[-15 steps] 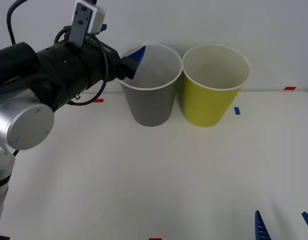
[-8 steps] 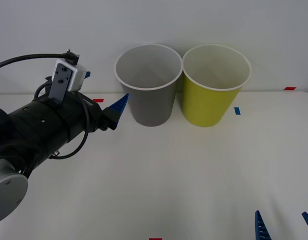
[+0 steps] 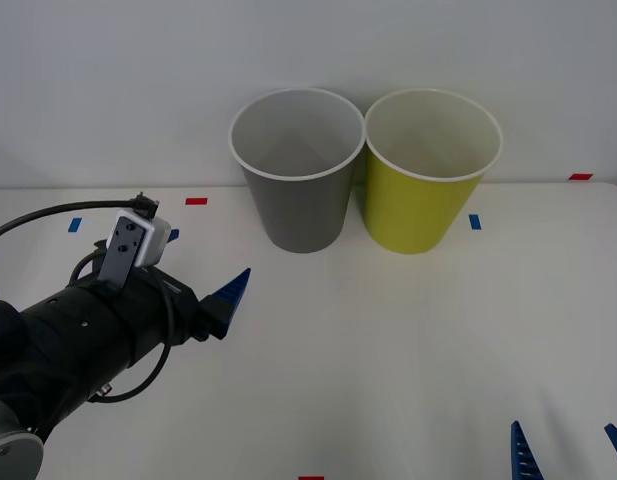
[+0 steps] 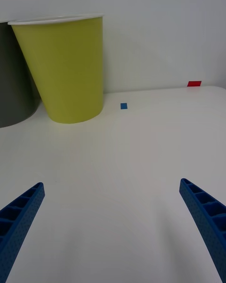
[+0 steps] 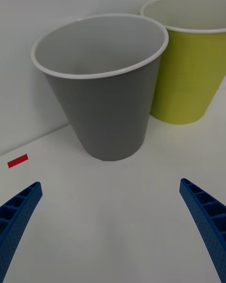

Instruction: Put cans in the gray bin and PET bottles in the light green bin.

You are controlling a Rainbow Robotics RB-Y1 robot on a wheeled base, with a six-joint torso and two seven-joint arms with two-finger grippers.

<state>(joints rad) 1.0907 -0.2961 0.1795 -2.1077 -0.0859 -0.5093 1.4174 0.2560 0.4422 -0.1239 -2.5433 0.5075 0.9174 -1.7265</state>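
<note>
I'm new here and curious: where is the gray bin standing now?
In the front view, the gray bin stands upright at the table's far edge, near the middle, immediately left of the light green bin.

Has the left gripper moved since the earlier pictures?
Yes. The left gripper was up at the rim of the gray bin; it now sits lower and nearer the robot, in front of the bin, open and holding nothing.

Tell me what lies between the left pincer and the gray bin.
Nothing but bare white table. In the left wrist view the left pincer is open, with the gray bin ahead.
</note>
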